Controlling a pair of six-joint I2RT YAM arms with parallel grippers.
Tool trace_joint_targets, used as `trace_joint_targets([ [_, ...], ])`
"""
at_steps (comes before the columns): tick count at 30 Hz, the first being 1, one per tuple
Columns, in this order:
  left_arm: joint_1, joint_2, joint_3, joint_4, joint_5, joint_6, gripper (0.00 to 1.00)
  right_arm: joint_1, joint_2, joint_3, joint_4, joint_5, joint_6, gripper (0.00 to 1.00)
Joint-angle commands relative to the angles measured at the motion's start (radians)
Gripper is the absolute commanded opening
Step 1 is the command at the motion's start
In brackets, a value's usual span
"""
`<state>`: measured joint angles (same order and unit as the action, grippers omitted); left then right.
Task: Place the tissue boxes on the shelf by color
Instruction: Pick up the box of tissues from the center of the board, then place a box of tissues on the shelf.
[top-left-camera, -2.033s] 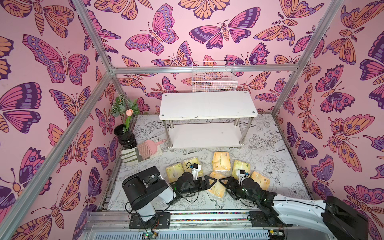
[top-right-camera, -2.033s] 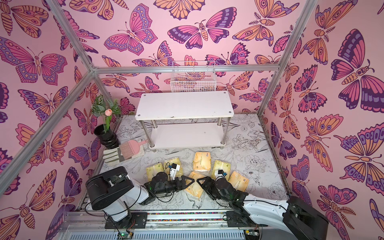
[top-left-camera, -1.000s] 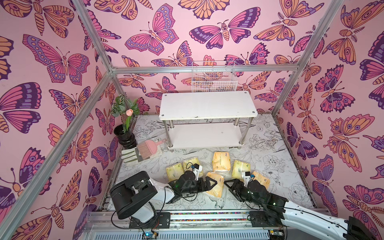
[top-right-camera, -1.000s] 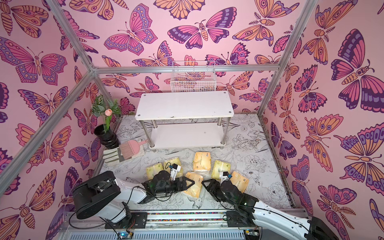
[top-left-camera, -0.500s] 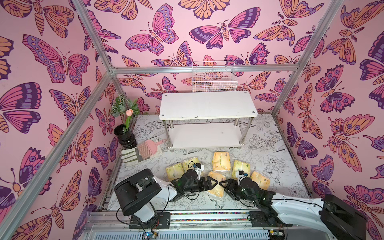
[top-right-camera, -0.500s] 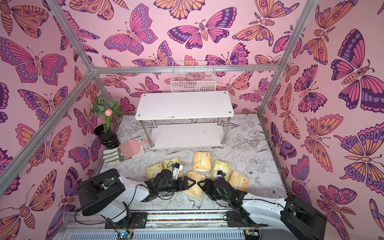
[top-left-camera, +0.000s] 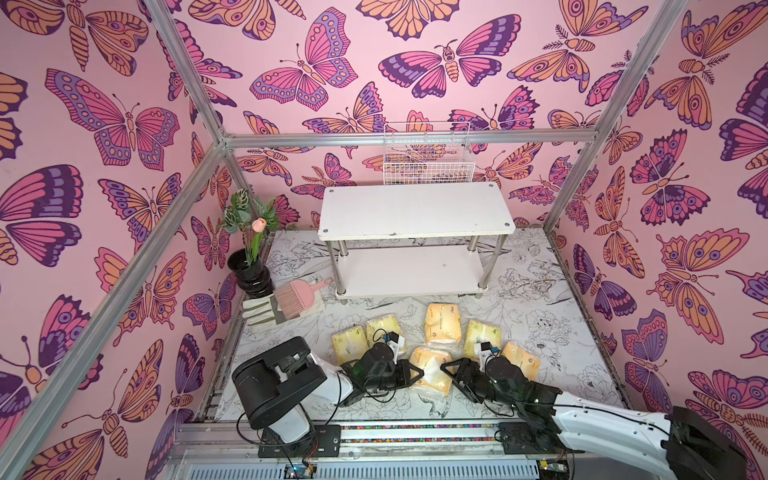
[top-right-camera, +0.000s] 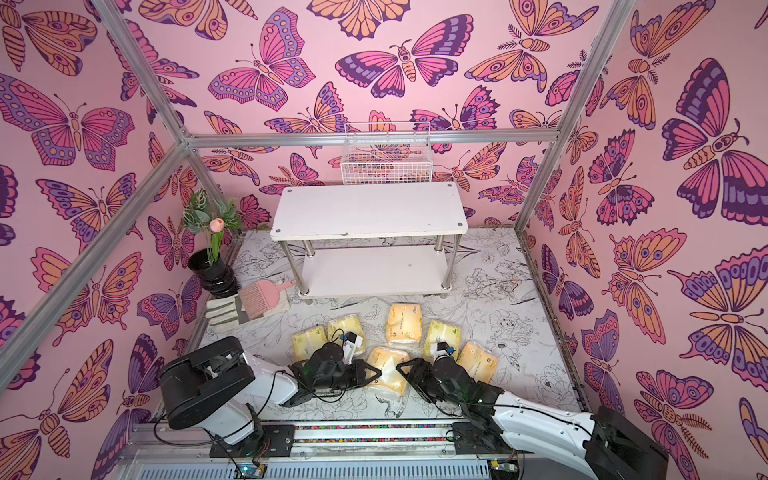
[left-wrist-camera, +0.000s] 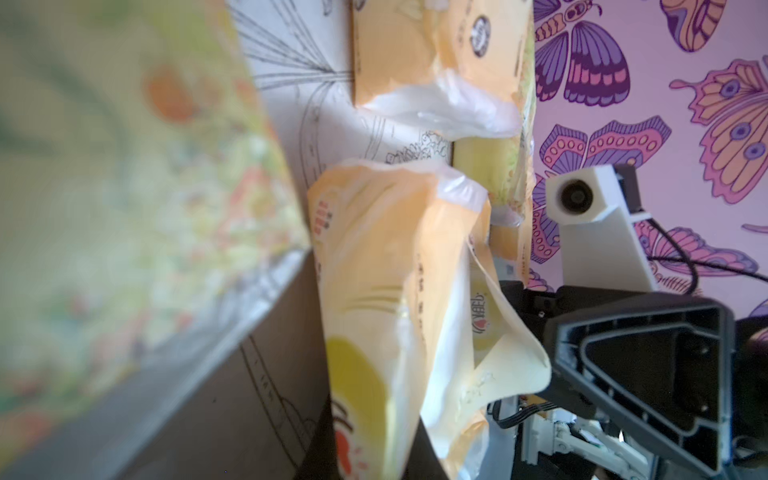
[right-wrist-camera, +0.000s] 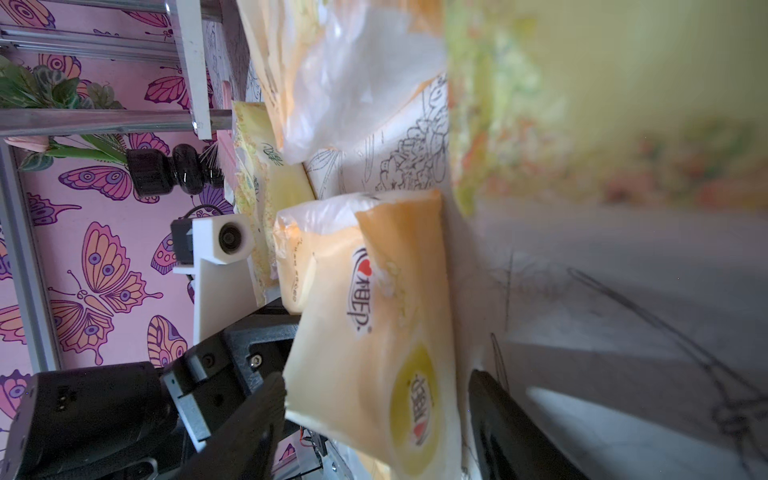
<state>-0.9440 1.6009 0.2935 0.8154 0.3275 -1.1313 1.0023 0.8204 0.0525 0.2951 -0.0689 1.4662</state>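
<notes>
Orange tissue pack (top-left-camera: 430, 362) sits pinched by left gripper (top-left-camera: 419, 371), between spread jaws of right gripper (top-left-camera: 451, 375).

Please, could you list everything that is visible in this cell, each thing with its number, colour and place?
shelf: one, white with chrome posts, at the back, both boards bare
wire basket: one, white, behind the shelf
vase: one, black, holding leaves and a pink flower, beside the shelf
brush: one, pink, in front of the vase
folded cloth: one, whitish, under the brush
mat: one, white with black flower drawings, covering the floor
yellow-green tissue packs: three, on the mat
orange tissue packs: three, on the mat; the near orange pack lies between the grippers
left gripper: black, shut on that pack's edge
right gripper: black, open, jaws either side of it
</notes>
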Motion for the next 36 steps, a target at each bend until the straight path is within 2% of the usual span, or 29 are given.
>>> trace_joint_targets([
  [1,-0.006,-0.017,-0.016,-0.010,0.019,0.008,0.00,0.003,-0.052,-0.010,-0.082,0.028,0.000,0.73],
  [5,-0.005,-0.110,-0.009,-0.062,0.019,0.010,0.00,0.003,-0.179,0.014,-0.193,0.048,0.002,0.74],
  [10,0.000,-0.316,0.058,-0.350,-0.051,0.082,0.00,0.003,-0.392,0.069,-0.385,0.105,0.003,0.77],
  [12,0.018,-0.455,0.078,-0.458,-0.113,0.114,0.00,0.002,-0.457,0.069,-0.428,0.124,0.012,0.77],
  [15,0.103,-0.586,0.100,-0.591,-0.151,0.144,0.00,-0.001,-0.473,0.063,-0.429,0.131,0.011,0.77],
  [18,0.234,-0.644,0.124,-0.654,-0.129,0.172,0.00,-0.001,-0.416,0.061,-0.370,0.128,-0.005,0.78],
  [21,0.345,-0.619,0.159,-0.665,-0.089,0.204,0.00,-0.003,-0.305,0.084,-0.291,0.120,-0.043,0.78],
  [23,0.385,-0.581,0.194,-0.659,-0.087,0.232,0.00,-0.004,-0.221,0.111,-0.240,0.110,-0.078,0.78],
  [32,0.480,-0.347,0.313,-0.523,-0.123,0.274,0.00,-0.007,0.144,0.250,-0.032,0.074,-0.188,0.78],
  [36,0.494,-0.227,0.341,-0.453,-0.153,0.283,0.00,-0.010,0.235,0.292,0.023,0.055,-0.212,0.78],
])
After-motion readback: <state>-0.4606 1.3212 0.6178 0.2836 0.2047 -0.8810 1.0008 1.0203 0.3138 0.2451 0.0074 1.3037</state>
